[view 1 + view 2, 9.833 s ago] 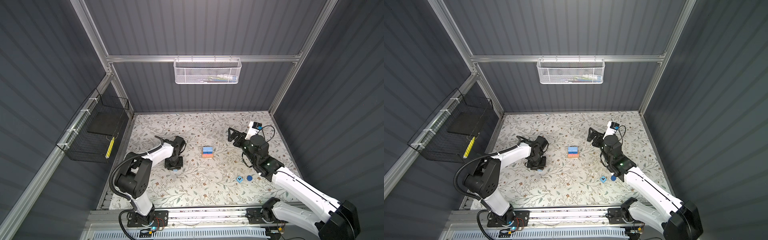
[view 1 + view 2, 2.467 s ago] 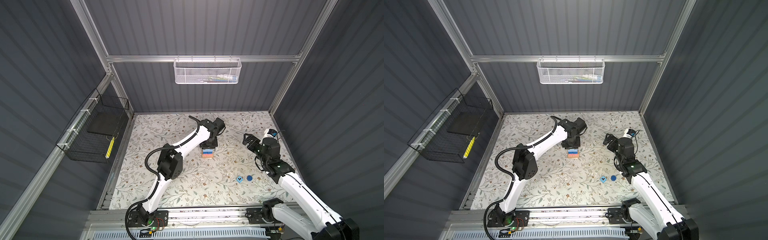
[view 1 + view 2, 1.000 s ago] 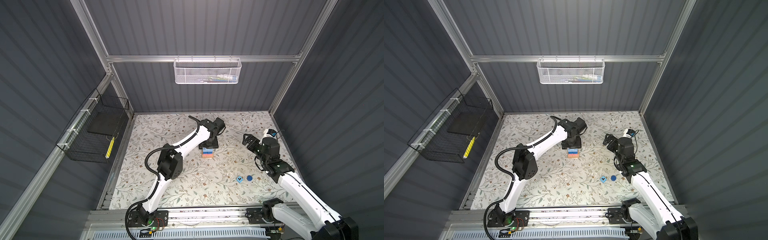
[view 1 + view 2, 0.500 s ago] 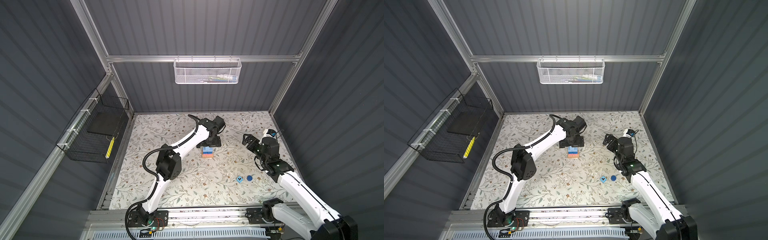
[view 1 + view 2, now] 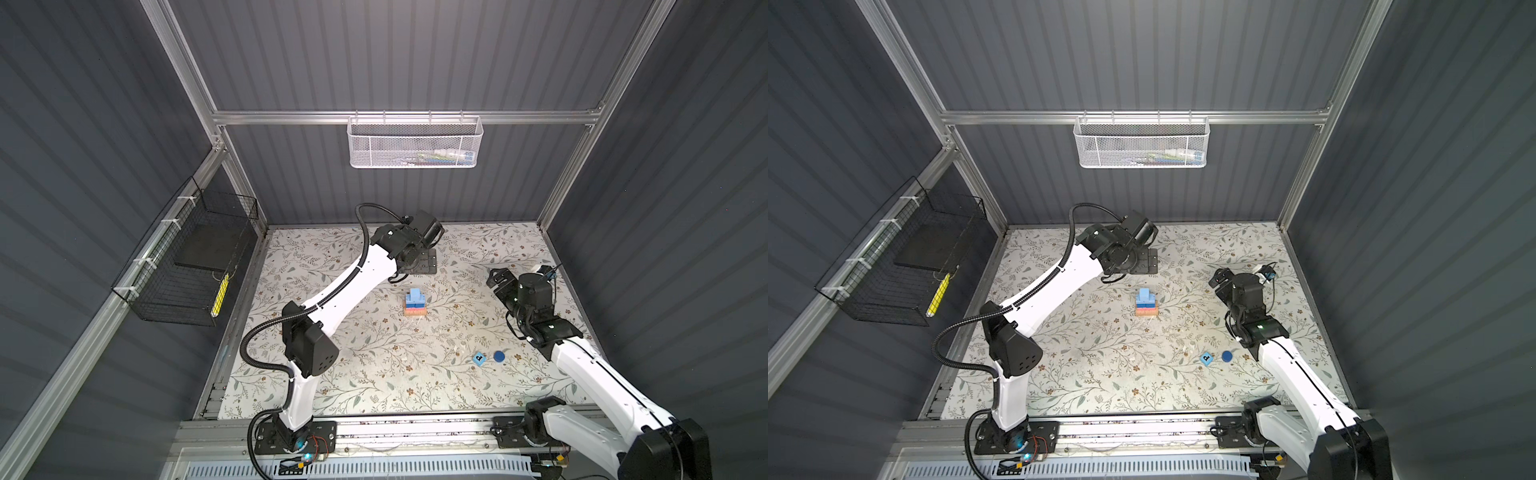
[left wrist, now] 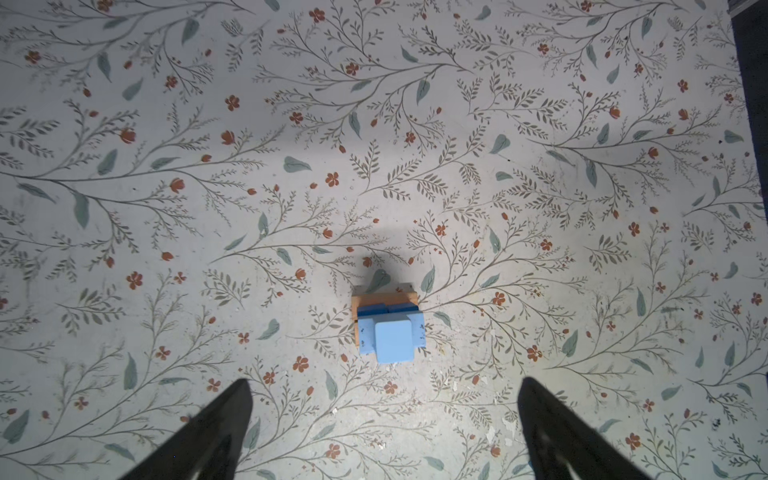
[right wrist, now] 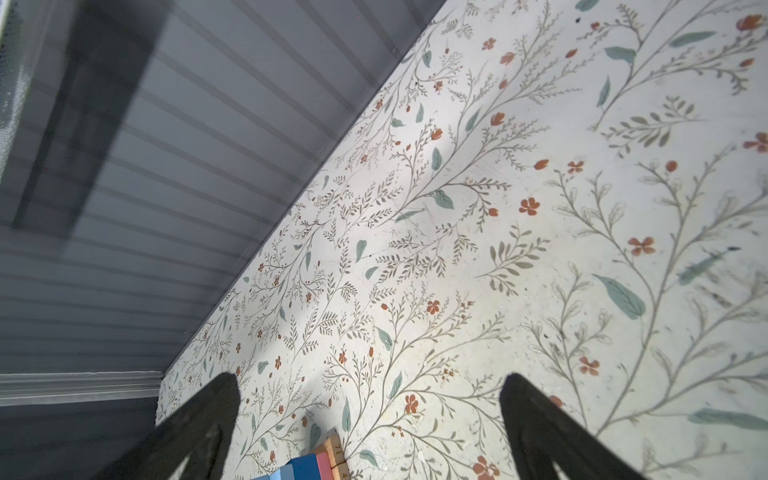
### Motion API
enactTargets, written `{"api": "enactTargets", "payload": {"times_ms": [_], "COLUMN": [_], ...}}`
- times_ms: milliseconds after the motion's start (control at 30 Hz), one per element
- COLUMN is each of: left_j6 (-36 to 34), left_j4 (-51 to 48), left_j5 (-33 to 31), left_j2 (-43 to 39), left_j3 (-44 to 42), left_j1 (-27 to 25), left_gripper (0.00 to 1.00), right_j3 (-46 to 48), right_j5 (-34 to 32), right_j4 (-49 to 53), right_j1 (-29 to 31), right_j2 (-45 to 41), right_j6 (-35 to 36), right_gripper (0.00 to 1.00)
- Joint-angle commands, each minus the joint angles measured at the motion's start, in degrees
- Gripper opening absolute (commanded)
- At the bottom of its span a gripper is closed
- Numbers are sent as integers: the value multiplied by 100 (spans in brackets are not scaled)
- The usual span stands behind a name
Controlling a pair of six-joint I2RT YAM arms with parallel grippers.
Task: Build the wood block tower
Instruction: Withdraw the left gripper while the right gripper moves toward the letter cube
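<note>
Left gripper is hanging just behind the wood block tower, jaws standing wide apart and pinching nothing. Its fingers are running off the wrist frame.

Tower is sitting mid-mat: tan base, pink, dark blue, light blue cube on top. From above, the lower layers are mostly hiding.

Right gripper is gaping empty, well apart from the tower, which is only peeking in at that wrist view's edge.

Light blue cube, letter unclear, and dark blue cylinder are lying loose just beside each other.
</note>
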State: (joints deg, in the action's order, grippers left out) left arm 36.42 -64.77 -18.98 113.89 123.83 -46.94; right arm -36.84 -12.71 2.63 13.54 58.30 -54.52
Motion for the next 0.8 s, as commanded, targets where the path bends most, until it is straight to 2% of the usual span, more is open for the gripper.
{"api": "enactTargets", "payload": {"times_ms": [0,133,167,300,367,500,633,767], "left_j6": [-392,-512,-530,-606,-628,-637,-726,-856], "left_j4": [161,333,389,634,932,1261,1554,1769], "left_j5": [-450,-528,-521,-476,-481,-436,-430,-560], "left_j2": [-282,-614,-694,-1138,-1363,-1847,-2276,-2602], "left_j3": [-201,-498,-596,-1163,-1494,-2216,-2784,-3188], "left_j1": [16,196,251,458,558,809,975,994], "left_gripper": [100,100,100,100,100,100,100,100], "right_j3": [-230,-500,-512,-525,-416,-338,-694,-1073], "right_j5": [-287,-487,-452,33,417,871,1259,1747], "right_j4": [517,1330,1326,1078,761,539,1308,2590], "right_j1": [-18,-40,-48,-58,-72,-88,-82,-80], "right_j2": [58,67,59,69,76,38,70,165], "right_j6": [-442,-1132,-1124,-806,-375,-225,386,1091], "right_gripper": [99,99,99,99,99,99,99,98]}}
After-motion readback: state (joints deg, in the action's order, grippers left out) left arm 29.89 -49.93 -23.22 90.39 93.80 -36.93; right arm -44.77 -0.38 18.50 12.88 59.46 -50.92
